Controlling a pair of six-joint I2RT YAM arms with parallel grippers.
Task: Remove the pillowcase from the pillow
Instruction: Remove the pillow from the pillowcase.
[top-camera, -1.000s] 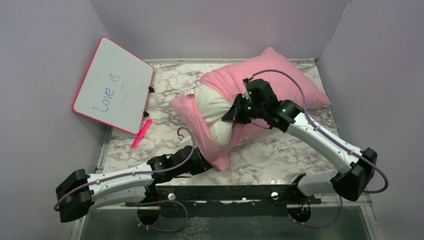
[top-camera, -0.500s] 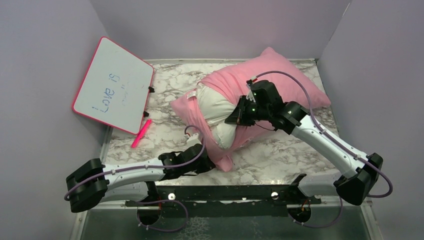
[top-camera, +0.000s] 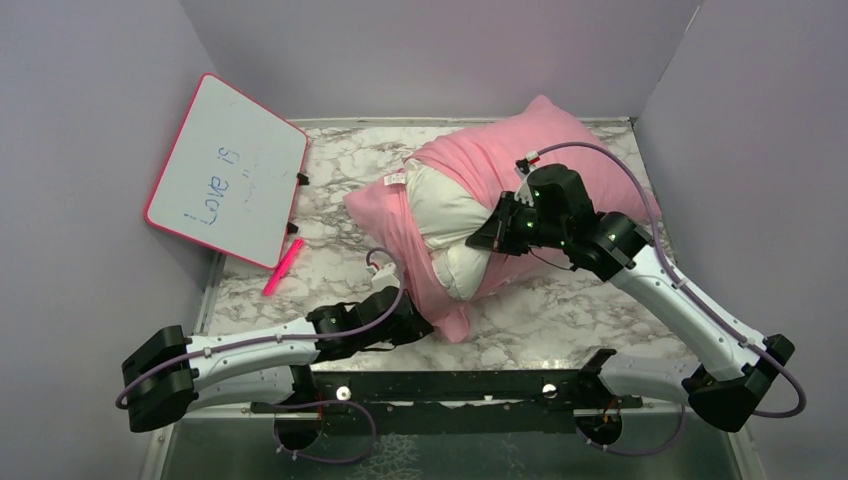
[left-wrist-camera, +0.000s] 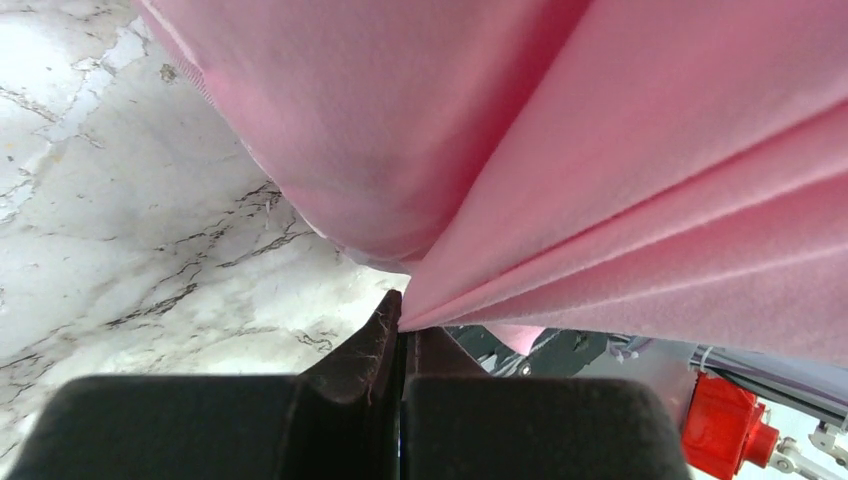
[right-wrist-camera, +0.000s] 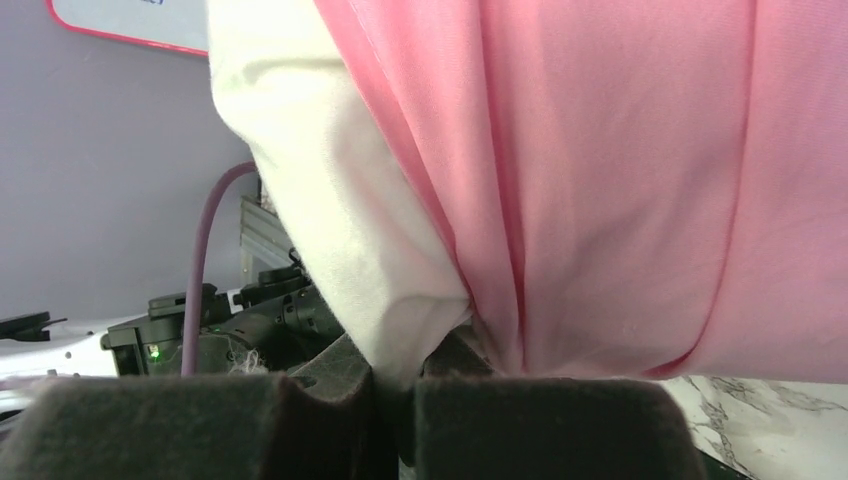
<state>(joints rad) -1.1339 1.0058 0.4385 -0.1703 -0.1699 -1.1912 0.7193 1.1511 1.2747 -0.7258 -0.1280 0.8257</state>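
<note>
My left tool (left-wrist-camera: 400, 312) is clamped tight on a gathered fold of the pillowcase (left-wrist-camera: 620, 150). The pink cloth fans out from between its closed pads toward the upper right. Seen from above, this tool sits low at the near corner of the pillowcase, just over the marble surface (top-camera: 330, 165).

My right tool (right-wrist-camera: 408, 368) is pinched almost closed on a bulge of the white pillow (right-wrist-camera: 320, 200). Pink cloth presses right beside 1 of its pads, and I cannot tell whether any of it is caught in the bite too.

The pillow lies at an angle in the middle of the surface, toward the back. Its far right end is inside the pillowcase. Its near left part is bare and bulges out of the open mouth. A band of pink runs down the pillow's left side to my left tool. A small tag (top-camera: 393, 180) shows at the pillow's upper left end.

Well apart on the left, a pink-framed whiteboard (top-camera: 228, 170) with blue writing leans against the wall. A pink marker (top-camera: 283, 267) lies on the surface just below its near corner.
</note>
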